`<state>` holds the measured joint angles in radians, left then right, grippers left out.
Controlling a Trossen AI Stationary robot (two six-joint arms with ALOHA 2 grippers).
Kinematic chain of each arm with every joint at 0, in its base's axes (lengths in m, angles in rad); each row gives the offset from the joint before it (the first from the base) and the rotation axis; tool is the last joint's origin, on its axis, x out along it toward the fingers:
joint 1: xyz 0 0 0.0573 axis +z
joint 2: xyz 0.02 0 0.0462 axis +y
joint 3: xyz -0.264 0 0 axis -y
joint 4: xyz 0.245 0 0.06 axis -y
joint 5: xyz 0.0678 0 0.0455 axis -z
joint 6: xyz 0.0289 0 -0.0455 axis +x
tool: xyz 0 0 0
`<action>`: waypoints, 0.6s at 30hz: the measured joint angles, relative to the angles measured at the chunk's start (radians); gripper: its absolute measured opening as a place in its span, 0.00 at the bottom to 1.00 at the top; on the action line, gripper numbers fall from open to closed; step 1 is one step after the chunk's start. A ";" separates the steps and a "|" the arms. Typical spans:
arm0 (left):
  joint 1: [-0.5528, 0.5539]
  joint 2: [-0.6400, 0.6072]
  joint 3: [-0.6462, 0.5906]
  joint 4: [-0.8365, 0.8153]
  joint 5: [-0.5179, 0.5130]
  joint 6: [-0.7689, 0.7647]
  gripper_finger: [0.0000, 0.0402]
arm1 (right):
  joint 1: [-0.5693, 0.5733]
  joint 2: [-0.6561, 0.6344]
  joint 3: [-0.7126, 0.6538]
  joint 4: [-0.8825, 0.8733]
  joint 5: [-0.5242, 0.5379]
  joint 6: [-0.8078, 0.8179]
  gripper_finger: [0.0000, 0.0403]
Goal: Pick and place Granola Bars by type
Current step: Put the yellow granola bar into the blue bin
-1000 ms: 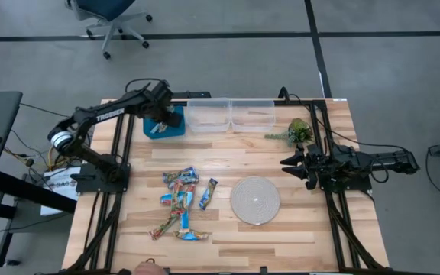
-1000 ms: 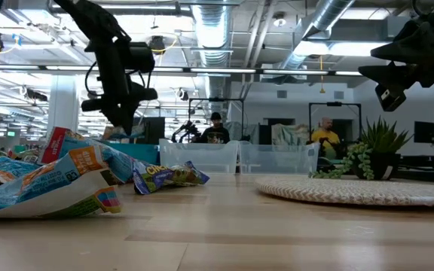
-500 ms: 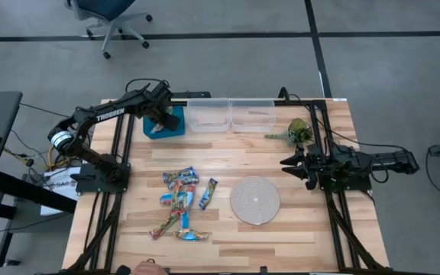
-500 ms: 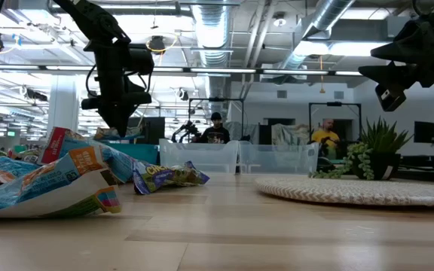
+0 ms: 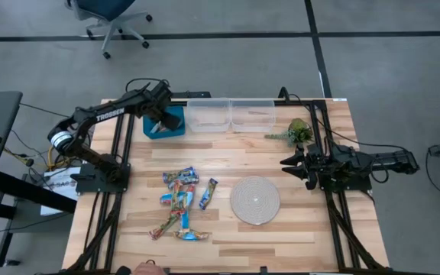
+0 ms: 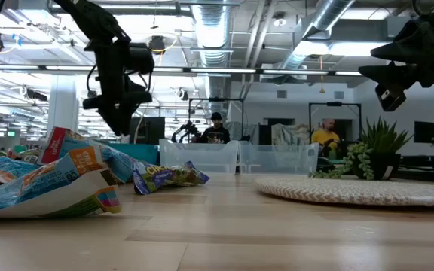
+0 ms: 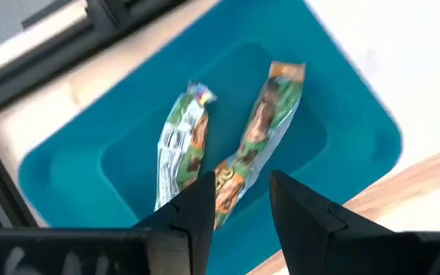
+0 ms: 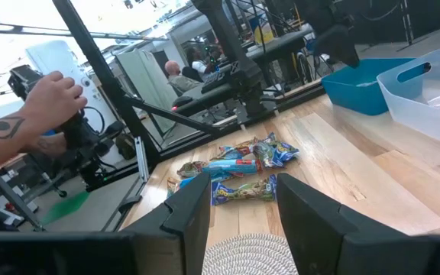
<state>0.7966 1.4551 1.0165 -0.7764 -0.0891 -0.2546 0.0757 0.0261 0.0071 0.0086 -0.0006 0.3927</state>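
Note:
Several granola bars [image 5: 180, 202], blue-and-white and multicoloured, lie in a loose pile on the table's near left part; they also show in the low view [image 6: 66, 177] and the right wrist view [image 8: 239, 164]. Two green-and-orange bars [image 7: 270, 114] [image 7: 182, 145] lie flat in the blue bin [image 7: 342, 99] at the far left [image 5: 176, 128]. My left gripper [image 7: 239, 183] [image 5: 166, 118] hovers open above that bin, its fingers on either side of one bar's end and above it. My right gripper [image 5: 287, 163] [image 8: 243, 191] waits open over the table's right side.
Two clear plastic containers [image 5: 208, 114] [image 5: 253, 114] stand along the far edge beside the blue bin. A round woven mat [image 5: 254, 200] lies near the middle right, and a green plant sprig [image 5: 296, 131] lies at the far right. A person's hand [image 8: 48, 95] shows beyond the table.
My left gripper has stayed over the blue bin and has turned slightly about its wrist. The bars in the bin and the pile on the table have kept their places.

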 joint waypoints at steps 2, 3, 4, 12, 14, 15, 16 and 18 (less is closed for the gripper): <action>-0.007 -0.014 0.014 -0.008 0.002 0.000 0.30 | 0.000 0.000 0.000 0.000 0.000 0.000 0.35; -0.013 -0.023 0.022 -0.011 0.004 -0.001 0.30 | 0.000 0.000 0.000 0.000 0.000 0.000 0.35; -0.020 -0.035 0.030 -0.015 0.004 -0.001 0.30 | 0.000 0.000 0.000 0.000 0.000 0.000 0.35; -0.137 -0.171 0.050 -0.056 0.015 -0.039 0.29 | 0.000 0.000 0.000 0.000 0.000 0.000 0.35; -0.184 -0.207 0.050 -0.071 0.034 -0.053 0.29 | 0.000 0.000 0.000 0.000 0.000 0.000 0.35; -0.212 -0.225 0.050 -0.079 0.043 -0.061 0.29 | 0.000 0.000 0.000 0.000 0.000 0.000 0.35; -0.243 -0.240 0.050 -0.087 0.054 -0.067 0.29 | 0.000 0.000 0.000 0.000 0.000 0.000 0.35; -0.309 -0.266 0.050 -0.102 0.071 -0.077 0.29 | 0.000 0.000 0.000 0.000 0.000 0.000 0.36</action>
<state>0.4874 1.1892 1.0660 -0.8786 -0.0181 -0.3317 0.0757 0.0257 0.0071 0.0089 -0.0006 0.3928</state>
